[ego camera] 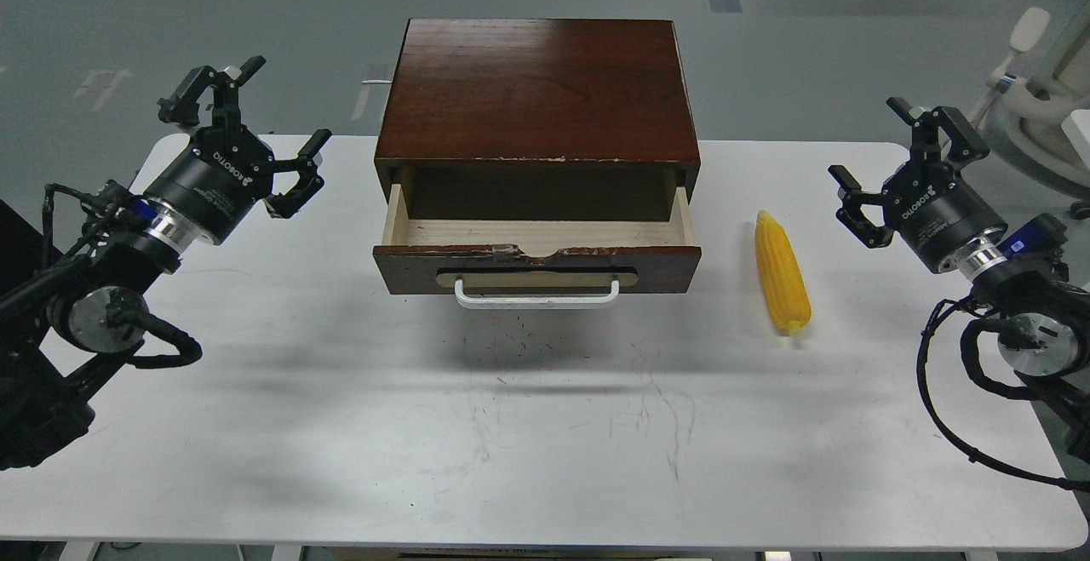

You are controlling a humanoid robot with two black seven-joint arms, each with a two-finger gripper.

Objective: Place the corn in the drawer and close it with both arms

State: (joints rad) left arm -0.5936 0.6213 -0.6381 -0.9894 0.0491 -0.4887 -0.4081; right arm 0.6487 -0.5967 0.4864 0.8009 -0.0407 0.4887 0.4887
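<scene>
The yellow corn (781,271) lies on the white table (511,425), just right of the cabinet, its pointed tip toward the back. The drawer (536,265) of the dark brown cabinet (536,93) stands pulled out, with its pale wood inside bare and its white bar handle (536,295) facing me. My left gripper (266,123) hovers open at the left of the cabinet, holding nothing. My right gripper (886,151) hovers open to the right of the corn, also holding nothing.
A white chair or machine base (1043,93) stands off the table at the far right. A grey floor lies beyond the table's back edge. Scuff marks (656,408) cover the table's front middle.
</scene>
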